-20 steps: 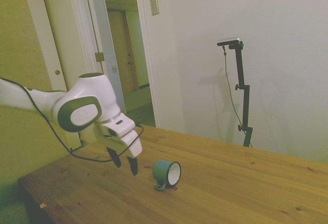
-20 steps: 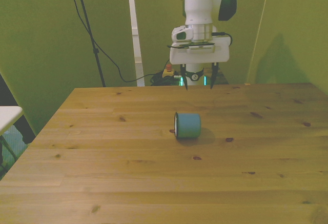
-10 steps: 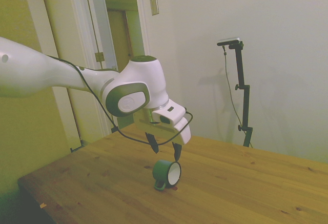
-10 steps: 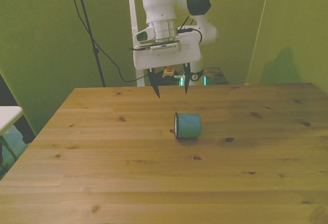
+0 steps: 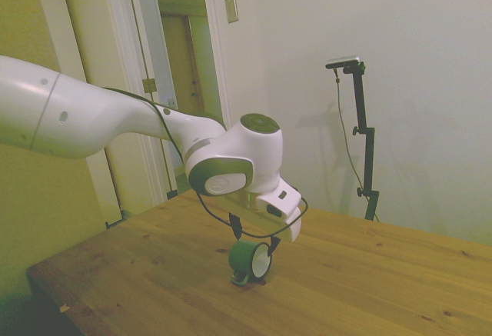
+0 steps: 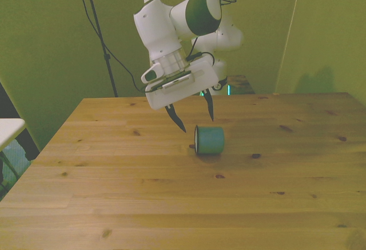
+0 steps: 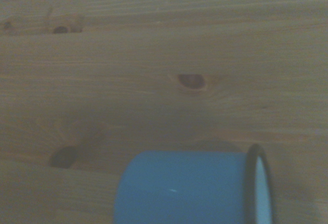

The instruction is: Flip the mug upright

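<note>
While the mug (image 6: 210, 140) lies sideways on the table (image 6: 171, 204), white interior visibly bare, claw (image 6: 194, 116) spread just above it

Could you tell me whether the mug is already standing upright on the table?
No, the mug lies on its side on the table.

The mug (image 6: 210, 140) is lying on its side on the table (image 6: 171, 204), its mouth facing the front view's left, while the gripper (image 6: 195, 115) is hanging just above it, fingers straddling the mouth end.
</note>
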Motion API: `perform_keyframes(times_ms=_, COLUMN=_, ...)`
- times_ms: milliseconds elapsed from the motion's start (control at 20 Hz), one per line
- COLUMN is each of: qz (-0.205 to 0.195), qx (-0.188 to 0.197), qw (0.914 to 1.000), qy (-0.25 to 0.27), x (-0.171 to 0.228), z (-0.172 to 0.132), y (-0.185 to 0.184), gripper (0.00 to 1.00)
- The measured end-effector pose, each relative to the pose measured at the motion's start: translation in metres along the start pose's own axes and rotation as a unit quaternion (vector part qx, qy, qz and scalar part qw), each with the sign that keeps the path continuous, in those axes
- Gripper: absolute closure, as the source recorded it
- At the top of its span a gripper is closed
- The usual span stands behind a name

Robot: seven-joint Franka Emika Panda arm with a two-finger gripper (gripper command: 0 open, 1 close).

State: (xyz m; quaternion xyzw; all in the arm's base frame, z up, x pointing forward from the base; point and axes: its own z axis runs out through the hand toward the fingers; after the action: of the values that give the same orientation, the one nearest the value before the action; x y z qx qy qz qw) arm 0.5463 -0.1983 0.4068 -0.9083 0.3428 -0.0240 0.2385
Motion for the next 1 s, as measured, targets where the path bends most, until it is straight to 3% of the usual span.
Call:
perform_keyframes(times_ms=450, qz=-0.024, qx=0.053, qw=0.9945, qy=-0.087, x=0.025, z=0.033, y=0.005, gripper=0.00)
perform_keyframes(times_ms=800, qz=-0.041, qx=0.106, qw=0.9809, qy=-0.158, x=0.028, z=0.050, y=0.004, gripper=0.00)
perform_keyframes(times_ms=1000, qz=-0.048, qx=0.121, qw=0.9764, qy=-0.172, x=0.024, z=0.054, y=-0.001, gripper=0.00)
